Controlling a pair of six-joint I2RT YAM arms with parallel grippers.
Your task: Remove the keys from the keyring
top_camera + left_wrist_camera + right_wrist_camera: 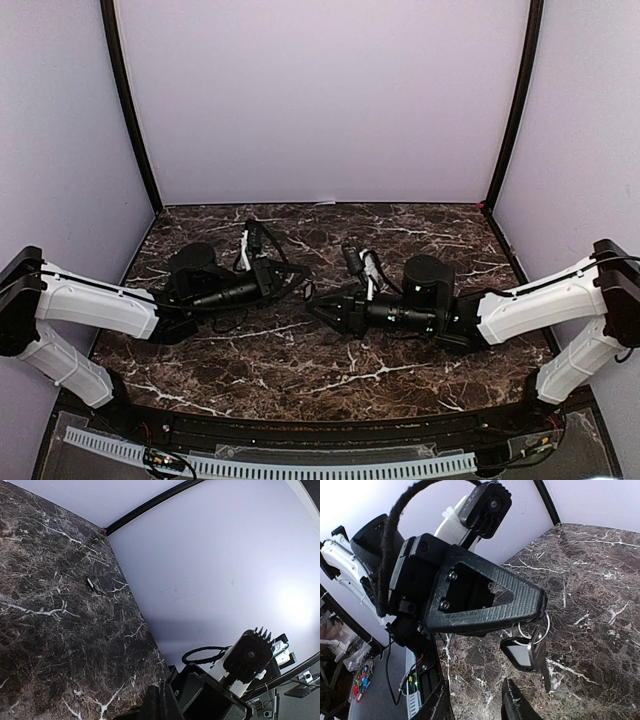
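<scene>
Keys (pixel 539 652) hang on keyring (pixel 548 625) pinched by left gripper (pixel 540 607).

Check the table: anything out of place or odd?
One thing: a small dark oblong piece with a white glint, possibly a key, lies alone on the marble table, close to its wall-side edge near the corner. The keys hang from the keyring pinched in the left pincer. Nothing looks damaged.

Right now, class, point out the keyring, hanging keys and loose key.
keyring (pixel 548 624), right wrist view, silvery right arc.
hanging keys (pixel 520 655), right wrist view, dark head.
loose key (pixel 91 583), left wrist view, its middle.
</scene>
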